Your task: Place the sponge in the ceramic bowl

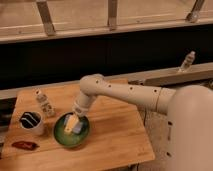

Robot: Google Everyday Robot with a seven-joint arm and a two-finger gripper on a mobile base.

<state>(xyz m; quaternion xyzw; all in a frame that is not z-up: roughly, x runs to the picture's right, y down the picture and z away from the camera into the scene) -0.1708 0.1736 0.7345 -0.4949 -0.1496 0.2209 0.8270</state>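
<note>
Green ceramic bowl (pixel 65 141) sits front-left on the wooden table (pixel 117 137), near the front edge. Gripper (pixel 73 123) is above it, over the back half of the dish, with its pale yellowish tip pointing at the bowl floor.

Sponge (pixel 80 126) is a small blue-grey patch inside the bowl's rim, below the gripper on the side toward the robot body (pixel 192 132). It looks low in the bowl.

Gripper state: can't tell. Whether it's clamped on the sponge or not isn't readable from this angle.

Arm (pixel 125 94) is white and comes in from the robot body at right. It runs left over the back part of the table, bends at a rounded joint, then drops steeply down-left toward the bowl.

Other stuff on the table:
- White mug (pixel 31 123) with dark wavy stripes, just left of the bowl; close, but a gap shows.
- Dark red flat object (pixel 24 145) in front of the mug, at the front-left corner.
- Small bottle (pixel 45 103), upright behind the mug and back-left of the bowl, apart from both.

Second bottle (pixel 187 61) stands upright on the ledge at far right rear, well apart from the table.
</note>
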